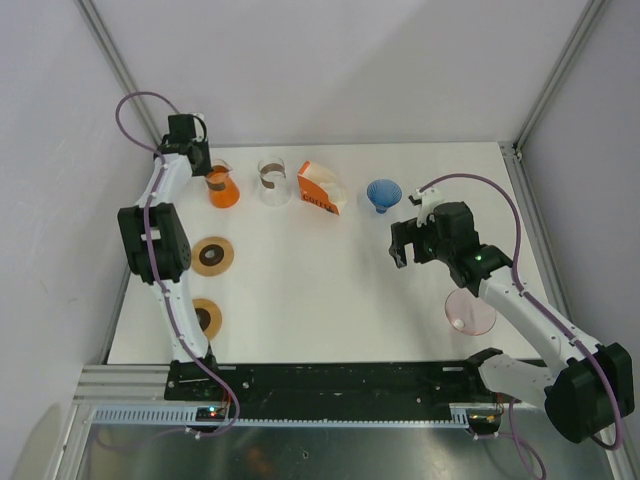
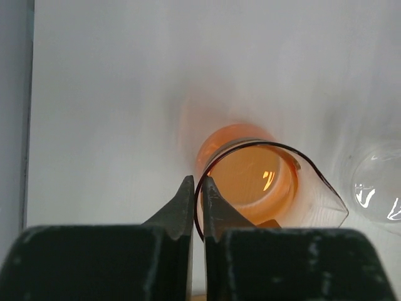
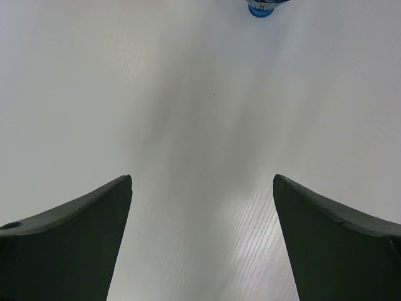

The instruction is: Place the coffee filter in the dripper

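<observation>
An orange and white coffee filter pack lies at the back of the table. A blue dripper stands to its right; its base shows at the top edge of the right wrist view. A pink dripper sits near the right arm. My left gripper is shut on the rim of an orange glass beaker, one finger inside and one outside the rim. My right gripper is open and empty above bare table, in front of the blue dripper.
A clear glass beaker stands between the orange beaker and the filter pack, and shows at the right edge of the left wrist view. Two brown discs lie along the table's left side. White walls enclose the back and sides.
</observation>
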